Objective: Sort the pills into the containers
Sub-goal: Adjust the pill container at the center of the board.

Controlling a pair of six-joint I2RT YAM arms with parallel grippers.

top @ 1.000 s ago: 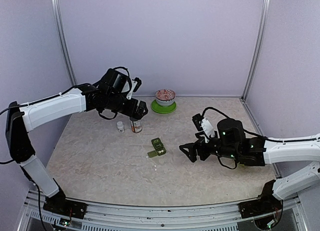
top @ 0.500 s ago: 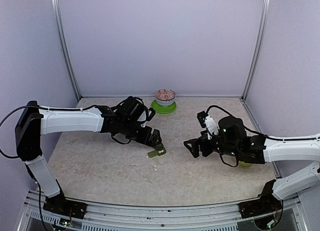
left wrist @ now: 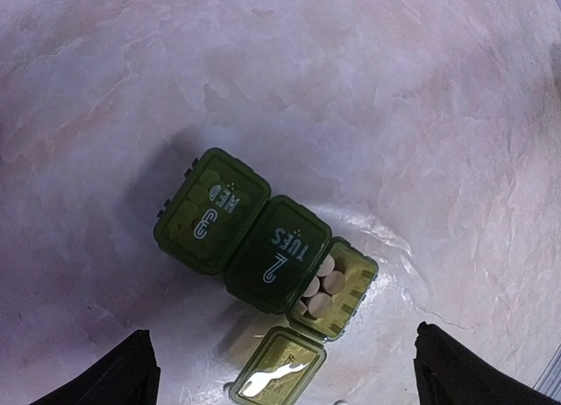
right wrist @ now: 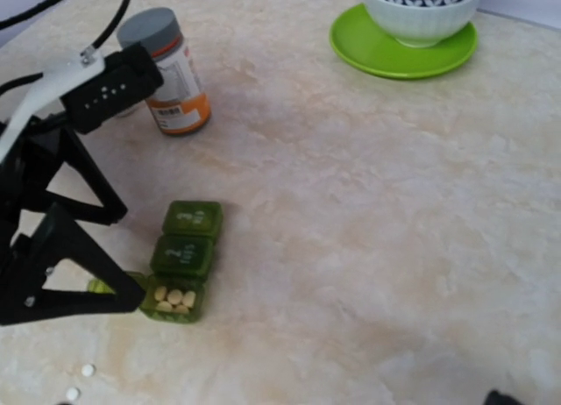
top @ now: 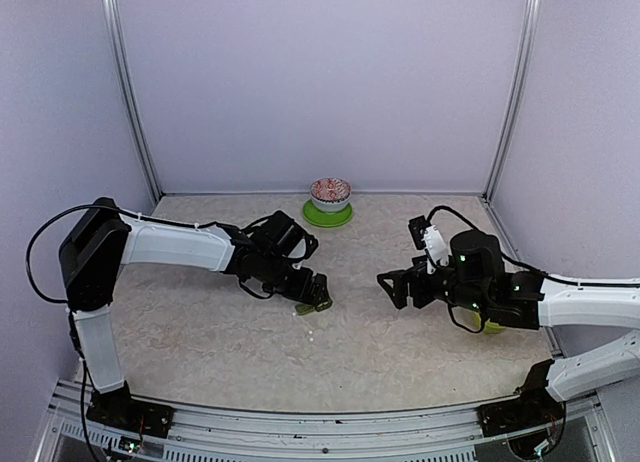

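The pills [left wrist: 320,285] are small flat round tablets, off-white against the green; several lie packed together in one open compartment; three more [right wrist: 80,381] lie loose on the bench [right wrist: 394,203], near the strip on its open end.

The containers [left wrist: 254,238] are a dark green translucent strip of three joined square compartments, lying flat near the middle of the bench; the end lid reads "3 WED" in pale letters and is down; the middle lid reads "2 TUES" and is down; the third compartment stands open, its lid [left wrist: 279,374] hinged out flat beside it and catching the light; what the two closed ones hold cannot be told.

The left gripper [left wrist: 289,374] hangs over the strip's open end, fingers spread wide with nothing between them but the lid below; in the right wrist view one finger [right wrist: 83,269] ends just beside that lid, touching or not I cannot tell.

The right gripper [top: 392,290] is spread too and holds nothing, well apart from the strip on its right.

A bottle [right wrist: 171,76] with grey cap and orange label stands beyond the strip; a patterned bowl [right wrist: 421,2] sits on a green plate [right wrist: 394,54] at the back.
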